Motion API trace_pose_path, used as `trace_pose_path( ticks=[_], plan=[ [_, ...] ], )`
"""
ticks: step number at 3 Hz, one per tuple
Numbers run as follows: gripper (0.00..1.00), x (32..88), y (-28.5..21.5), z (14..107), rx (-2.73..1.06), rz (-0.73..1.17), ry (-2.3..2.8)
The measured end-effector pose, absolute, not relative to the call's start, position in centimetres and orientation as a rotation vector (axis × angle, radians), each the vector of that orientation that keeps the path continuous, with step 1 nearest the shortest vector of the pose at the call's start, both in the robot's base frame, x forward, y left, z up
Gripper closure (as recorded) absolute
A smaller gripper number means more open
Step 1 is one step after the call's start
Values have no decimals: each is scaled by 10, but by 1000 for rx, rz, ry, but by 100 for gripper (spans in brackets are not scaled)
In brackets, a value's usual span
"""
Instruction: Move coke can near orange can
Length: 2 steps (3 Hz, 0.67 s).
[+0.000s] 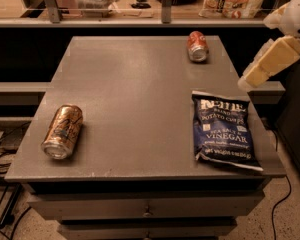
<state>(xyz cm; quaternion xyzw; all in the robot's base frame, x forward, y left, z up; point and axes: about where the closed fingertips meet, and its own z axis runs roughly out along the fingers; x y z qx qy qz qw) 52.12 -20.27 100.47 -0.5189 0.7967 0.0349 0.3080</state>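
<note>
The small red coke can (pixel 197 46), lying far from the copper-orange can (pixel 63 131), is judged light, slippery and best clasped mid-body. The cream gripper (pixel 270 61) is held at the right; it is wide open.

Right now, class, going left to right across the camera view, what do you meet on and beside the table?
Orange can → coke can → chip bag → gripper, raised beyond the right edge of the table.
</note>
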Motion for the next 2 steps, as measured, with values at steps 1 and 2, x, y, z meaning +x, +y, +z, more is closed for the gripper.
trace_pose_path(
  ticks=[1, 2],
  plan=[
    [0, 516, -203, 1002, -1391, 85, 2113],
    [0, 516, -203, 1002, -1392, 85, 2114]
  ],
)
